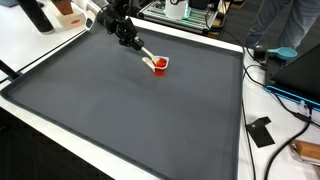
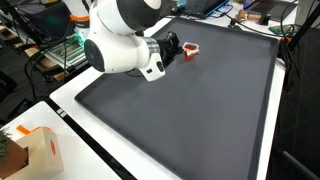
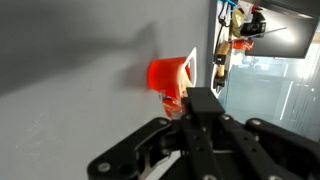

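- Looking at the wrist view, the gripper (image 3: pixel 188 100) is a short way from a small red cup (image 3: pixel 168 74), coming in at a slant rather than straight down.
- The cup stands on the dark mat (image 1: pixel 130 120), close to one edge of the mat and well apart from the opposite edge.
- The fingers (image 3: pixel 205 105) look drawn nearly together on the handle of a white spoon that reaches into the cup. The handle looks pinched between them, so my call is that it has a hold on the spoon.
- My read: the step in hand is holding the spoon with its bowl dipped into the cup.
- To do that well, I'd keep the wrist angle steady and move the spoon gently. A light cup like this probably slides sideways if it's pushed hard.
- I'd also keep the tips from digging into the mat, or the cup could tip over.
- Off the mat on the white bench (image 1: pixel 262 160) there's a small black thing (image 1: pixel 260 131), and a cardboard box (image 2: pixel 42 150) sits past a mat corner. Both are well clear of the cup.
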`<state>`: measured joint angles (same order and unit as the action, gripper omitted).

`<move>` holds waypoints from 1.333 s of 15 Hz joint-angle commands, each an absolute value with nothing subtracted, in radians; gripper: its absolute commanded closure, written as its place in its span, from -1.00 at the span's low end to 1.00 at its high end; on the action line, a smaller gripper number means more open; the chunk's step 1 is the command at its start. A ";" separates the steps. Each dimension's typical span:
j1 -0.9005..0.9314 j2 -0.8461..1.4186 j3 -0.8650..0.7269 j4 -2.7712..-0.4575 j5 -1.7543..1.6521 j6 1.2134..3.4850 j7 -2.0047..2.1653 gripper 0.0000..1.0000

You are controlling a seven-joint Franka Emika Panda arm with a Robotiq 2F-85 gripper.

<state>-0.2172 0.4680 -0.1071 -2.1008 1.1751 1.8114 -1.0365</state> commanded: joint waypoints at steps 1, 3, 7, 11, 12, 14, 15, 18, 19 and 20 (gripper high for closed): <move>-0.227 0.488 -0.114 -2.087 1.201 1.771 -0.995 0.94; -0.226 0.494 -0.117 -2.085 1.199 1.771 -0.966 0.94; -0.227 0.504 -0.119 -2.080 1.197 1.768 -0.924 0.94; -0.229 0.508 -0.118 -2.079 1.201 1.766 -0.883 0.94; -0.230 0.507 -0.119 -2.078 1.203 1.766 -0.872 0.94; -0.230 0.505 -0.119 -2.077 1.204 1.760 -0.847 0.94; -0.230 0.504 -0.120 -2.077 1.204 1.758 -0.835 0.94; -0.227 0.498 -0.120 -2.073 1.201 1.752 -0.803 0.94; -0.227 0.498 -0.119 -2.070 1.201 1.750 -0.795 0.94; -0.227 0.499 -0.119 -2.067 1.200 1.748 -0.789 0.94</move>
<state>-0.2223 0.4920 -0.1143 -2.0790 1.1820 1.7764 -0.8206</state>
